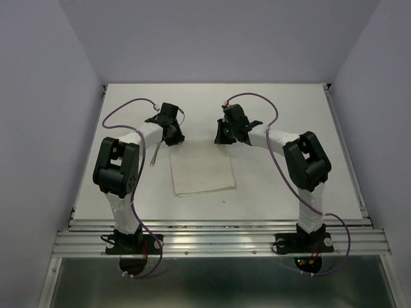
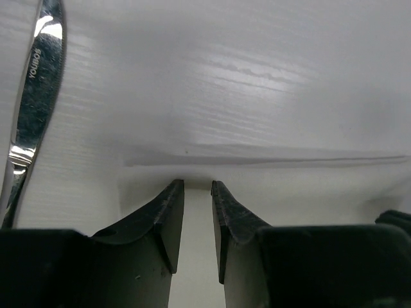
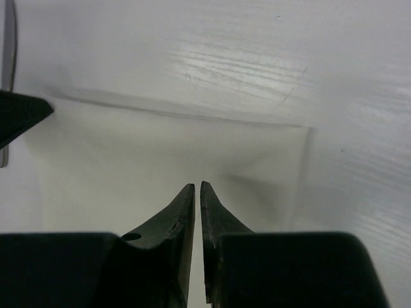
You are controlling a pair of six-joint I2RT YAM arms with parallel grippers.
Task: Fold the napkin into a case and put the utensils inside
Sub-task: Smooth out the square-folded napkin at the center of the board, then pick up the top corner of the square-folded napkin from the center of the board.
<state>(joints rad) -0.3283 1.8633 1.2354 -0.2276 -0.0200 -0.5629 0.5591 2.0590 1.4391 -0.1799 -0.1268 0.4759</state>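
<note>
The napkin lies flat on the white table as a folded, roughly square sheet. My left gripper hangs over its far left corner, and in the left wrist view the left gripper is open, with nothing in the gap but the napkin below. My right gripper is over the far right corner. In the right wrist view the right gripper shows only a thin slit, just above the napkin, with no cloth seen pinched. One silver utensil lies just left of the napkin, its handle shiny. No case shows.
The white table is walled on three sides, with a metal rail along its near edge. Both arm bases stand at that rail. The tip of the left finger shows at the left edge of the right wrist view.
</note>
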